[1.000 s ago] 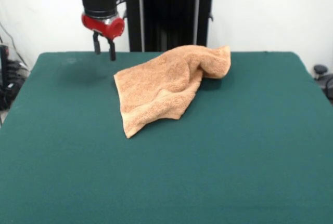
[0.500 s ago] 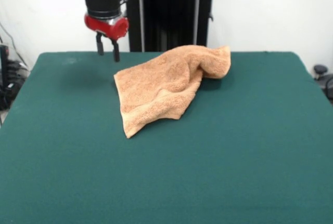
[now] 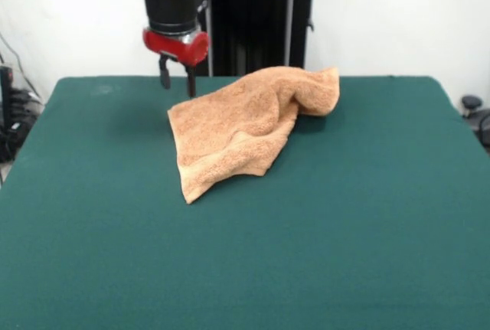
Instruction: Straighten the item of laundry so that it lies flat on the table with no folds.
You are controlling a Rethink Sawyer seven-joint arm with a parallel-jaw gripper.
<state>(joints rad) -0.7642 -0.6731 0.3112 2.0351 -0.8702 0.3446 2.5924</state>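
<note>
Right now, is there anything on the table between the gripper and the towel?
Nothing visible. The gripper hangs open just above the table, beside the upper left corner of the towel. Only bare green cloth shows between them, and nothing else lies on the table around the crumpled towel.

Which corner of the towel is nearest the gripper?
The towel's far-left corner, lying flat on the table just below the open gripper. The pointed near corner and the bunched right end lie farther off.

nubby terry towel [image 3: 245, 127], matt green cloth table [image 3: 306, 253], glossy red arm housing [image 3: 184, 45].
</note>
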